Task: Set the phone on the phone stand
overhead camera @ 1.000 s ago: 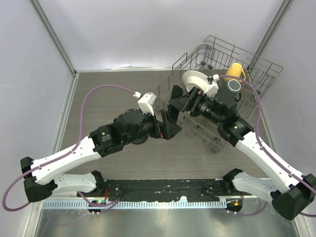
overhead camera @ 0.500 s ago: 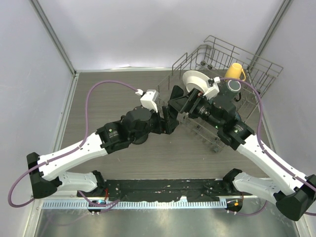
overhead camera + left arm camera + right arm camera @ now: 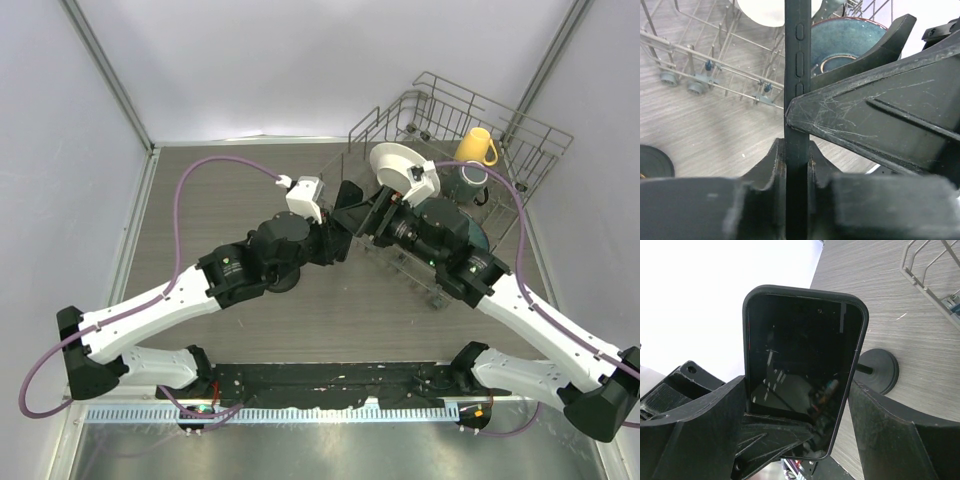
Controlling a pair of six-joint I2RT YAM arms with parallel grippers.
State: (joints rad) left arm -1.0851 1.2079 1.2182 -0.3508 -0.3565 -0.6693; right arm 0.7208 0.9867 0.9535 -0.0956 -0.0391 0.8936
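The phone [image 3: 800, 355], a thin black slab, is held upright above the table between both arms. My right gripper [image 3: 797, 390] is shut on the phone across its width, one finger against each long edge. My left gripper [image 3: 796, 155] is shut on the phone [image 3: 797, 75] too, pinching its flat faces near the lower end, seen edge-on. In the top view the two grippers meet at the phone [image 3: 354, 203] beside the rack. The phone stand [image 3: 880, 371] rests on the table below and behind the phone, its round base [image 3: 652, 161] at the left wrist view's lower left.
A grey wire dish rack [image 3: 450, 130] fills the back right, holding a white plate [image 3: 393, 163], a yellow mug [image 3: 477, 146] and a teal bowl [image 3: 850, 42]. The rack's near rail [image 3: 715, 82] lies just behind the phone. Grey walls close in the sides.
My left gripper has moved slightly forward to the phone and shut on it. The right arm has carried the phone slightly left, still gripping it.
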